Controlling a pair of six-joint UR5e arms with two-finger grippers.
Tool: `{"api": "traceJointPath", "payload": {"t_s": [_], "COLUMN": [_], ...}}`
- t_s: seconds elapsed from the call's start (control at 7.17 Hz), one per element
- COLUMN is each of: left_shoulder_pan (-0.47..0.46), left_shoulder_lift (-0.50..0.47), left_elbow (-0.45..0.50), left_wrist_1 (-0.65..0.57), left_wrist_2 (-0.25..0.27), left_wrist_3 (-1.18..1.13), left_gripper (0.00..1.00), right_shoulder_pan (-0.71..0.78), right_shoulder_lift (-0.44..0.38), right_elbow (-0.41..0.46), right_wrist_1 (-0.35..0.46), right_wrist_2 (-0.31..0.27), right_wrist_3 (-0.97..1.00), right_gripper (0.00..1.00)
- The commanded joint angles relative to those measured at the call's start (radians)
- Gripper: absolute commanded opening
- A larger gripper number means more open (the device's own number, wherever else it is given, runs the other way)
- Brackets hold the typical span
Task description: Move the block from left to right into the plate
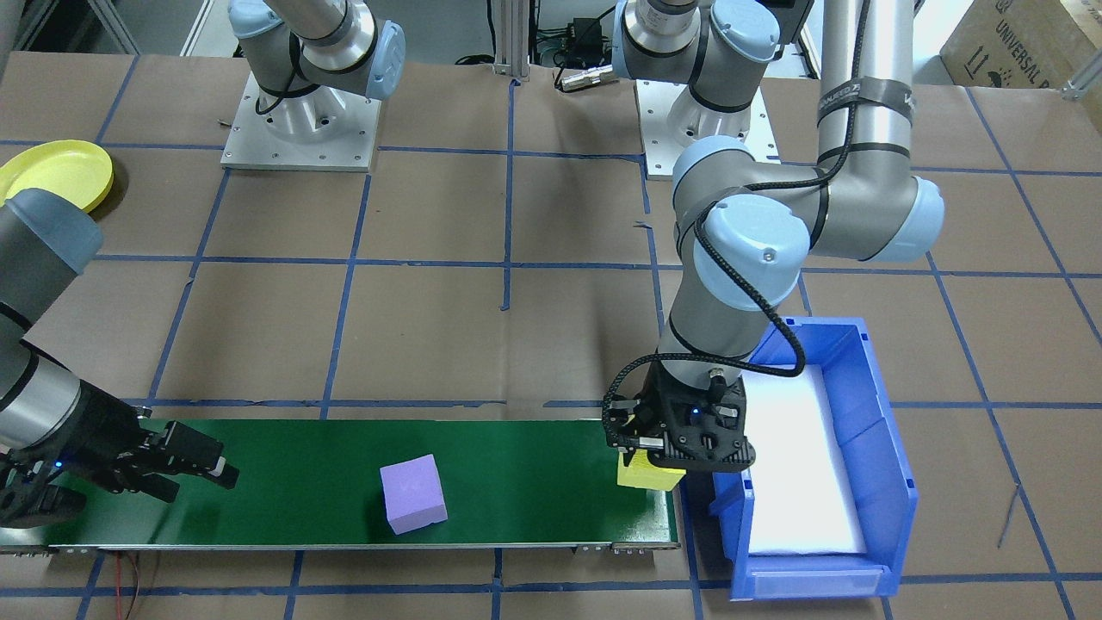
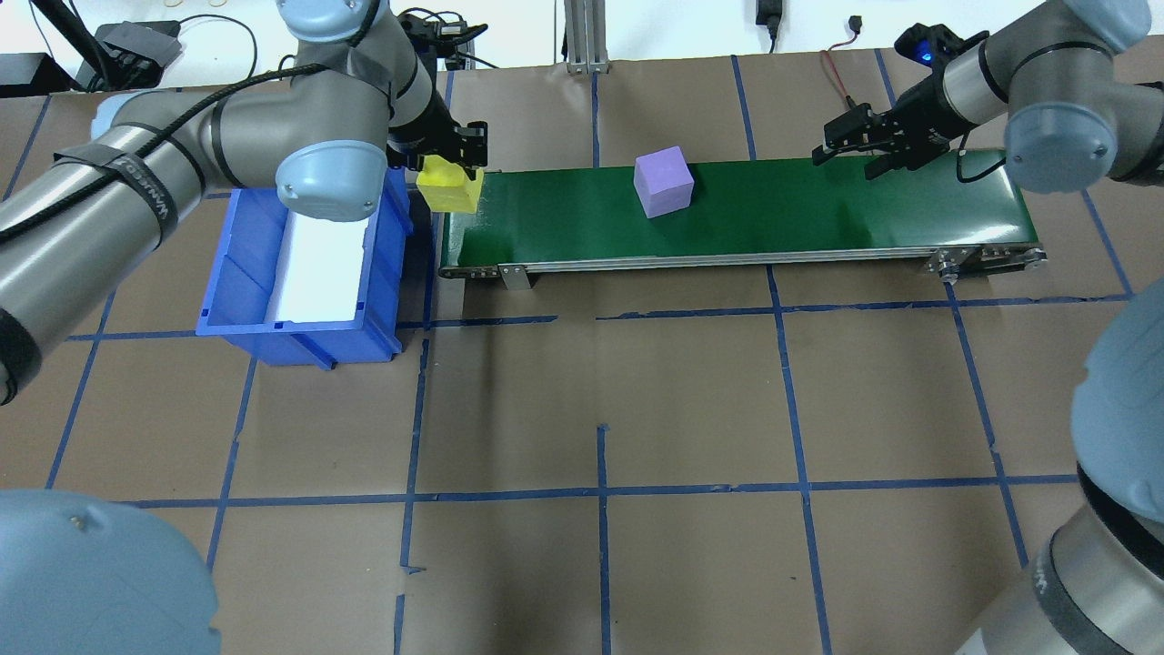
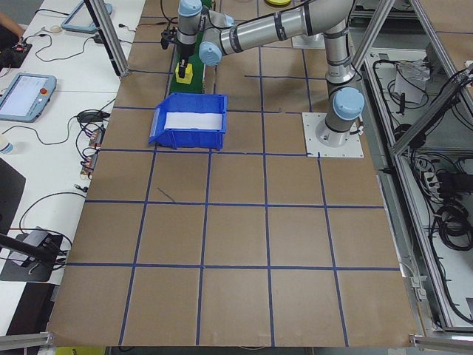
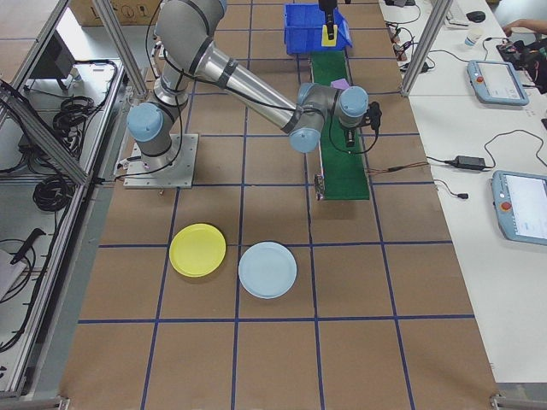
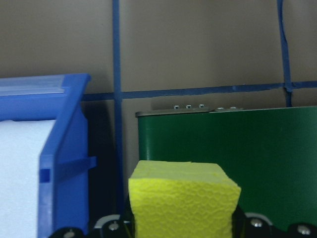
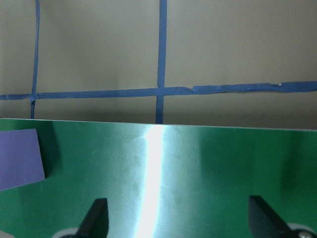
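Matte yellow foam block (image 5: 182, 198), dimpled

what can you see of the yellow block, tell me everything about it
The yellow block is a foam-looking cube with a finely pebbled surface and slightly rough edges. The left claw is shut on it from above, holding it roughly level at the end of the green conveyor belt nearest the blue bin. Whether its underside touches the belt cannot be told. The purple block lies apart from it, further along the belt.
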Motion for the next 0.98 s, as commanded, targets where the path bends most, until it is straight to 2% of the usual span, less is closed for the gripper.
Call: {"api": "traceJointPath", "payload": {"t_s": [0.0, 0.14, 0.28, 0.42, 0.7, 0.84], "left_shoulder_pan": [-0.021, -0.020, -0.017, -0.015, 0.032, 0.075], "left_shoulder_lift": [-0.041, -0.011, 0.028, 0.071, 0.185, 0.277], "left_elbow": [0.005, 0.040, 0.060, 0.057, 0.053, 0.048], "left_wrist_1": [0.002, 0.004, -0.030, -0.111, -0.290, -0.446], "left_wrist_2": [-0.006, 0.010, 0.074, 0.100, 0.097, 0.097], "left_wrist_3": [-0.010, -0.002, -0.003, -0.006, -0.003, 0.009], "left_gripper": [0.99, 1.00, 1.00, 1.00, 1.00, 1.00], "right_shoulder_pan": [0.000, 0.000, 0.000, 0.000, 0.000, 0.000], "right_shoulder_lift": [0.000, 0.000, -0.002, -0.002, -0.002, -0.002], "right_elbow": [0.001, 0.001, 0.001, 0.001, 0.001, 0.003], "right_wrist_1": [0.000, 0.000, 0.000, 0.000, 0.000, -0.002], "right_wrist_2": [0.000, 0.000, 0.000, 0.000, 0.002, 0.002], "right_wrist_3": [0.000, 0.000, 0.000, 0.000, 0.000, 0.000], "right_gripper": [1.00, 1.00, 1.00, 1.00, 1.00, 1.00]}}
